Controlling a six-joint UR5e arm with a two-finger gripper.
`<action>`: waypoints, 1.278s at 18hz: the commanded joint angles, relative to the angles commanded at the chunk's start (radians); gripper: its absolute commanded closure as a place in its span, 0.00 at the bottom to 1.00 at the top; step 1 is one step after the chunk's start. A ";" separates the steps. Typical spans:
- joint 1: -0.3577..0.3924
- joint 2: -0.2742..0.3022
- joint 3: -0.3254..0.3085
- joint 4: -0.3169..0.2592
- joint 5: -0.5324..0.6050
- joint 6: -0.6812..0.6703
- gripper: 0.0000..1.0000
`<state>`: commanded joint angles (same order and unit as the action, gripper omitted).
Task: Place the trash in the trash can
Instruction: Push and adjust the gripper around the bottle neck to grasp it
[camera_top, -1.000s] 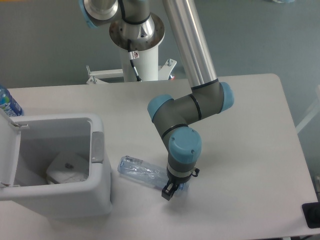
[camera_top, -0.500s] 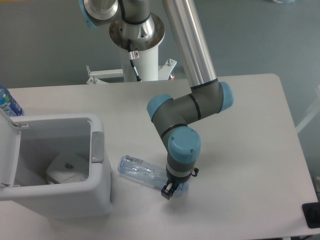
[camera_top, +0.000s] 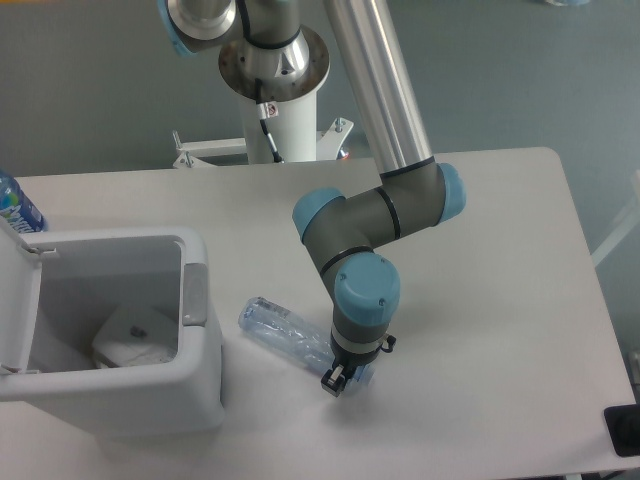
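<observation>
The trash, a crushed clear plastic bottle, lies slanted on the white table just right of the trash can. My gripper points down over the bottle's right end and is still mostly open around it; the cap is hidden behind the fingers. The trash can is a white bin with its flip lid swung open to the left and a grey tab on its right rim. A small white crumpled piece rests on the bin's floor.
An uncrushed blue-labelled bottle stands at the far left edge behind the bin. The arm's base column rises at the back of the table. A dark object sits at the front right corner.
The bottle's left end has swung slightly up and to the right, away from the bin wall, as my gripper edged a little left while closing around its other end.
</observation>
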<state>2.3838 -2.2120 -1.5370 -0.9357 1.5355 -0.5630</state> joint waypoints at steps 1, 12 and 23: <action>0.000 0.000 0.000 0.000 0.000 0.000 0.34; -0.002 0.006 -0.002 -0.002 0.000 0.002 0.41; 0.000 0.034 0.000 -0.003 0.002 0.003 0.52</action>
<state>2.3838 -2.1783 -1.5370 -0.9388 1.5370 -0.5599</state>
